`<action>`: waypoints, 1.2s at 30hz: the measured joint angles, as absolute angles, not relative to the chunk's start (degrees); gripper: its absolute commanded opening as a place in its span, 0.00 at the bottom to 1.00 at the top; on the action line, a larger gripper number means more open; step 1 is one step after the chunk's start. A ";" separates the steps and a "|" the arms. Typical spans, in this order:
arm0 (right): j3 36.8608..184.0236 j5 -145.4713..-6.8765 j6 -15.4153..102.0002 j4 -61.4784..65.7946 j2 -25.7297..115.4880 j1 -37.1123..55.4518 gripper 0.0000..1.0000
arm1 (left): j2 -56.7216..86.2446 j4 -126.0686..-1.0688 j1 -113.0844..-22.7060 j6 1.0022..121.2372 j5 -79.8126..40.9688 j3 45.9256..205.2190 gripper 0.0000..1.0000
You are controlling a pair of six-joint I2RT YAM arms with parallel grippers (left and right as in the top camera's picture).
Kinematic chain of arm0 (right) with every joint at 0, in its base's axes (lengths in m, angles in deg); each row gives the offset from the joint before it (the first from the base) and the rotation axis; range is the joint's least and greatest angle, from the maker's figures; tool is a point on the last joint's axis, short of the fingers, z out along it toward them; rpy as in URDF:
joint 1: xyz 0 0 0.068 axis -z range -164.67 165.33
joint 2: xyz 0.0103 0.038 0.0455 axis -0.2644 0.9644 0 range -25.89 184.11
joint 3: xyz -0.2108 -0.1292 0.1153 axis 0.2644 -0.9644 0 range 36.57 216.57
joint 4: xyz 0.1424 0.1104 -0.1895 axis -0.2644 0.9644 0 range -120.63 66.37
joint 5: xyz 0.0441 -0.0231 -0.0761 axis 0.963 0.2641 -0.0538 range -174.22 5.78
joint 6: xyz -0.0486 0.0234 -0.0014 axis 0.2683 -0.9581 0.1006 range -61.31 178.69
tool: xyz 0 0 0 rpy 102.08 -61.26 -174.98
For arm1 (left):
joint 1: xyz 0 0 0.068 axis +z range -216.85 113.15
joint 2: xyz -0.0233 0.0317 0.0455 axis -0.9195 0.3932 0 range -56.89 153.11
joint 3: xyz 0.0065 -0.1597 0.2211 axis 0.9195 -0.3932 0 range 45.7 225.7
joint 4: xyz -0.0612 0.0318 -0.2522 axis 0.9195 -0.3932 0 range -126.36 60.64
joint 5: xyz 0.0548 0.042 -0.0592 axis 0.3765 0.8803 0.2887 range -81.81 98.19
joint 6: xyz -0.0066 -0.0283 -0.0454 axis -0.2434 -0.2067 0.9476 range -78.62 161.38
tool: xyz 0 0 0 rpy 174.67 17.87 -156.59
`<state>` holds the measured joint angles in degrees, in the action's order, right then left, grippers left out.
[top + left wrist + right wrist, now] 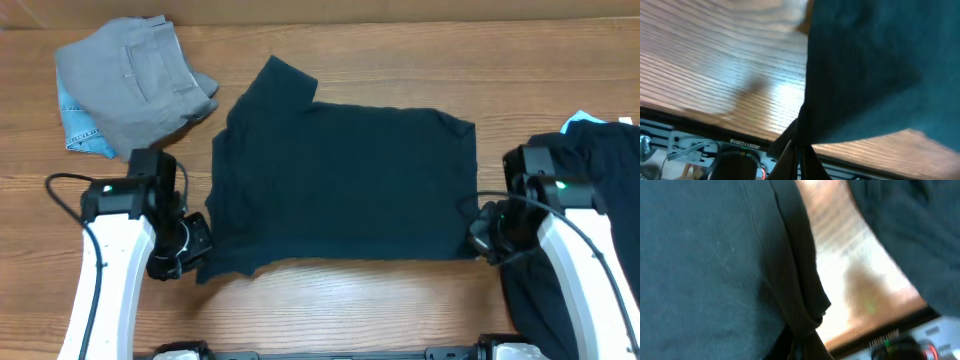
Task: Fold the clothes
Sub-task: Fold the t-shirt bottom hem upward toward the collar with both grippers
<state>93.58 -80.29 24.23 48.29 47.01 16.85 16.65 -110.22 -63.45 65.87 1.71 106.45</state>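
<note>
A dark navy T-shirt (340, 185) lies spread flat in the middle of the wooden table. My left gripper (195, 245) is shut on the shirt's near left corner; in the left wrist view the cloth (875, 70) runs up from the closed fingers (801, 150). My right gripper (482, 238) is shut on the shirt's near right corner; in the right wrist view the hem (715, 265) bunches at the closed fingers (801, 342).
Folded grey trousers (135, 80) lie on a light blue garment (75, 125) at the back left. A dark garment (590, 200) with a light blue piece (580, 122) lies at the right edge under the right arm.
</note>
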 measured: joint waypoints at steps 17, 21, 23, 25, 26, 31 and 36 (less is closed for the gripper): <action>93.54 -76.67 23.97 29.38 53.15 16.85 0.04 | 19.25 -92.21 -69.30 66.53 2.26 108.00 0.04; 93.49 -76.51 23.29 25.05 57.41 16.85 0.04 | 22.51 -85.72 -71.73 66.27 2.28 108.00 0.04; 93.49 -76.40 23.03 22.50 58.90 16.85 0.04 | 24.15 -83.78 -72.15 65.92 2.50 108.00 0.04; 93.49 -76.12 22.83 19.87 60.15 16.85 0.04 | 25.88 -82.46 -72.41 65.59 3.20 108.00 0.04; 93.49 -76.10 22.70 18.89 60.63 16.85 0.04 | 26.58 -81.92 -72.47 65.41 3.66 108.00 0.05; 93.49 -76.10 21.52 15.28 61.63 16.83 0.04 | 28.56 -78.07 -72.45 64.98 6.00 108.00 0.08; 93.49 -76.14 19.27 14.04 62.14 16.85 0.17 | 28.91 -73.94 -72.45 64.69 7.20 108.00 0.27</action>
<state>93.49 -76.14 19.27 14.04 62.14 16.85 28.91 -73.94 -72.45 64.69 7.20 108.00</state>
